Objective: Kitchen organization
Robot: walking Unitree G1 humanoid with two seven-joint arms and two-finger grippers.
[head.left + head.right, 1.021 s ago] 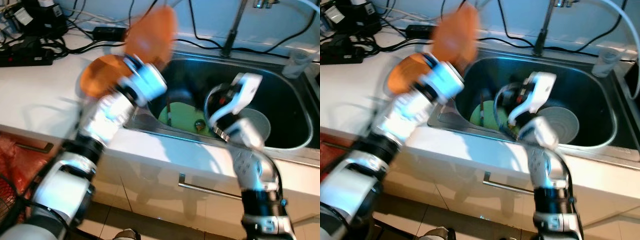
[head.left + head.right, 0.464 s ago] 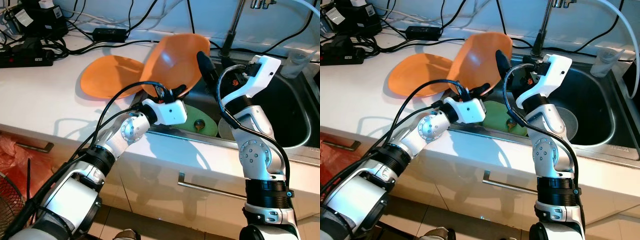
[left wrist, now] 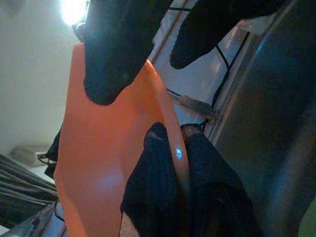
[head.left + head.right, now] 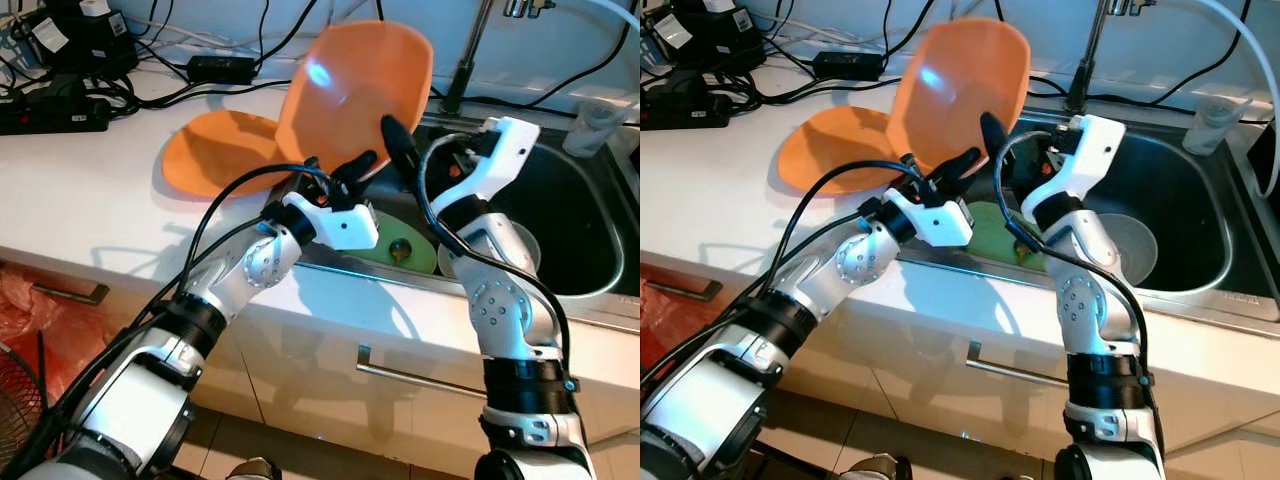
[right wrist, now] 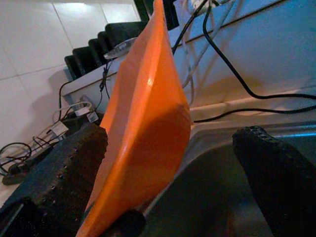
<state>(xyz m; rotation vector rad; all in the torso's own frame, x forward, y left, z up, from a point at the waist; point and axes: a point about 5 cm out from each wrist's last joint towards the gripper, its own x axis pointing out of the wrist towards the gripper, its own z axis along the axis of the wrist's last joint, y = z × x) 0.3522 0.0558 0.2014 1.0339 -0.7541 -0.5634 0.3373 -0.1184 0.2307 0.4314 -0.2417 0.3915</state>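
My left gripper (image 4: pixel 352 172) is clamped on the lower rim of the orange plate (image 4: pixel 350 95), holding it raised and near upright above the left edge of the sink (image 4: pixel 590 290). My right gripper (image 5: pixel 173 173) is spread wide, one finger (image 5: pixel 59 173) against the plate's face, the other clear of it. A second orange plate (image 4: pixel 215 150) lies flat on the white counter (image 4: pixel 80 190) behind. A green plate (image 4: pixel 400 245) rests in the basin.

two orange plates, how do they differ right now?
Pose: the held orange plate stands nearly upright; the counter orange plate lies flat.
Support: the held orange plate is pinched at its lower rim by the left gripper, above the sink edge; the other rests on the white counter.
Both look alike in colour and shape.
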